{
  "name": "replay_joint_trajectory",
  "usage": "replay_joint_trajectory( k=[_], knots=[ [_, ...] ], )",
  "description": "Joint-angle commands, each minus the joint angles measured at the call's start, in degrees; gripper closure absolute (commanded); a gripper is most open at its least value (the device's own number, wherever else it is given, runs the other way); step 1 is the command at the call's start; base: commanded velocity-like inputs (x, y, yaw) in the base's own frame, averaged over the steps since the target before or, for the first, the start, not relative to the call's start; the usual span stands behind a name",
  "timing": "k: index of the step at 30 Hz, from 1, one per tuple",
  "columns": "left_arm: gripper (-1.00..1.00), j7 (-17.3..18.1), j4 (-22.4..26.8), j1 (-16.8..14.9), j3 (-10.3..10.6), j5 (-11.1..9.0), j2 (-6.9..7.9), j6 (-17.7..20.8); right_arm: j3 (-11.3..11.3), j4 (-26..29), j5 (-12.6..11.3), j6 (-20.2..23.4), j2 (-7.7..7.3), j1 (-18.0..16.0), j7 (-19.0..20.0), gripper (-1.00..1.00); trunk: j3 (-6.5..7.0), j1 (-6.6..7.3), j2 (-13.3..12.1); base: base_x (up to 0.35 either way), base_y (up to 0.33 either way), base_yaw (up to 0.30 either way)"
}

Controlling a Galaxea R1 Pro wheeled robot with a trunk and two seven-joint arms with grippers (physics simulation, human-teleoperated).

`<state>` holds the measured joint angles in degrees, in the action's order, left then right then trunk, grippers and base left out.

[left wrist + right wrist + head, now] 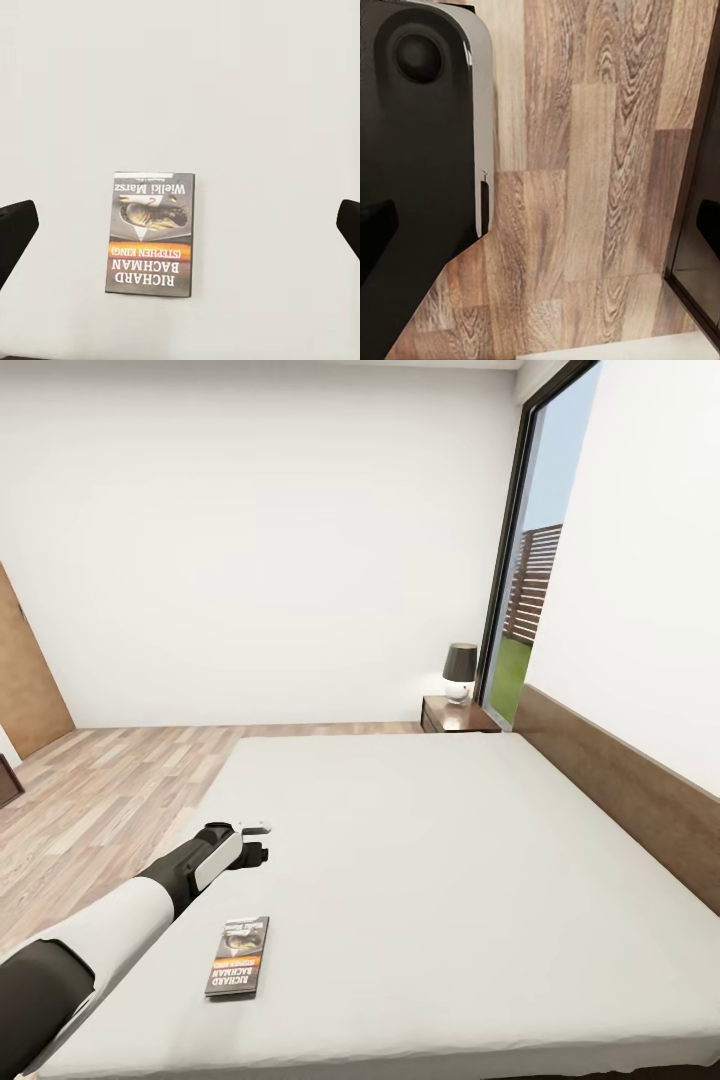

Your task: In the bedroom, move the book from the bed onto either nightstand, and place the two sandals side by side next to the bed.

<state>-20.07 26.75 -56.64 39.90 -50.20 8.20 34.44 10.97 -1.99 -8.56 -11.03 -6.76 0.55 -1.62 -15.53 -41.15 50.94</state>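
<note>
- The book lies flat on the bed, near the mattress's near-left corner, cover up with its orange band and white lettering showing.
- The left gripper hangs over the mattress by its left edge, beyond the book and not touching it.
- In the left wrist view, the book sits between two dark fingertips at the frame's edges; they stand wide apart, well clear of it, with nothing held.
- The nightstand stands at the bed's far right corner, beside the headboard, with a dark-shaded lamp on its top.
- A tall dark-framed window rises behind the nightstand, with grass and a slatted fence outside.
- Wood-plank floor runs along the bed's left side to a white wall.
- In the right wrist view, dark fingertips sit at the frame's opposite edges, spread wide and holding nothing, over the floor.
- A black-and-white part of the robot's body is beside them, and a dark wooden frame runs along one edge.
</note>
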Motion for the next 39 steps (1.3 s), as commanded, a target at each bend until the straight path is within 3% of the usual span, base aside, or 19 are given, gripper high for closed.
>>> replay_joint_trajectory(
  k=[1, 9, 24, 39],
  knots=[
    [-1.00, -0.49, 0.14, -0.05, 0.44, -0.60, 0.07, 0.10, 0.49, -0.09, -0.57, -0.30, 0.01, -0.05, -0.05, -1.00, -0.06, -0.01, 0.05, 0.000, 0.000, 0.000],
    [-1.00, -0.49, 0.14, -0.05, 0.44, -0.60, 0.15, 0.03, 0.46, -0.17, -0.63, -0.24, -0.01, -0.03, -0.06, -1.00, -0.14, -0.01, 0.05, 0.000, 0.000, 0.000],
    [-1.00, -0.49, 0.14, -0.03, 0.44, -0.60, 0.27, 0.01, 0.38, -0.21, -0.71, -0.13, -0.52, 3.32, -0.05, -1.00, -0.16, -0.01, 0.05, 0.000, 0.000, 0.000],
    [-1.00, -0.49, 0.14, -0.05, 0.44, -0.60, 0.33, 0.01, 0.37, -0.13, -0.67, -0.13, -0.53, 3.81, -0.07, -1.00, -0.17, -0.01, 0.05, 0.000, 0.000, 0.000]
  ],
)
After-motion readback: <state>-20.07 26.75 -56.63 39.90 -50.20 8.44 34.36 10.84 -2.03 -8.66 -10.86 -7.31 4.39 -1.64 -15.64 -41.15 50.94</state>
